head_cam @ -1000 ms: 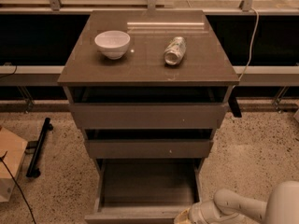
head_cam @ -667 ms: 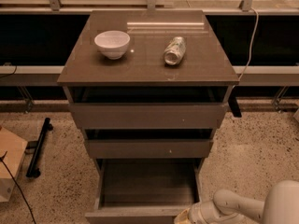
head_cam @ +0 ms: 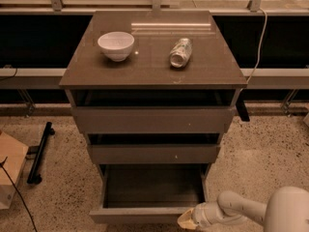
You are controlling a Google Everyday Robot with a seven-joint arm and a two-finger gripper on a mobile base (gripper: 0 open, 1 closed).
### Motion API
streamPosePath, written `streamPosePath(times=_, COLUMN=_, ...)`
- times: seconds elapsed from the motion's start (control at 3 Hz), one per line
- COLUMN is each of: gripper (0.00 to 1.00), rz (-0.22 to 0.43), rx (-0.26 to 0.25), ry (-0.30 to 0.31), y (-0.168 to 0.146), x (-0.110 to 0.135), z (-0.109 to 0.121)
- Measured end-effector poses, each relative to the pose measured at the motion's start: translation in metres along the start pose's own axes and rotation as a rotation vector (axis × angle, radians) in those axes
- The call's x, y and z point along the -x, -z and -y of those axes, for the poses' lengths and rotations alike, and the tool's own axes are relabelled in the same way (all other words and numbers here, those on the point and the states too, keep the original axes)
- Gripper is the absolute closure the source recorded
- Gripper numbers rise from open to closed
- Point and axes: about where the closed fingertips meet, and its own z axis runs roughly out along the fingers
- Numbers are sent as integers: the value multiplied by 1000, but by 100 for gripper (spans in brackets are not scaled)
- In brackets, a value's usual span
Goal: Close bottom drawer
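Observation:
The bottom drawer of the grey-brown cabinet is pulled far out; its empty inside shows and its plain front panel runs along the lower edge of the view. My gripper is at the right end of that front panel, low at the bottom of the view, on a white arm coming in from the lower right. The middle drawer and the top drawer stand slightly out.
A white bowl and a can lying on its side rest on the cabinet top. A black bar and a cardboard box lie on the speckled floor at left. A cable hangs at right.

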Motion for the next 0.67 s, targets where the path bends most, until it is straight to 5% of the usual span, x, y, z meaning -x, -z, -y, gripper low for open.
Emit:
streamPosePath(times=0.33, gripper=100, rz=68, rx=-33, ry=8, y=-6, x=37, z=50)
streamPosePath(times=0.67, gripper=100, rz=70, rx=-41, ry=10, y=-4, x=38, z=55)
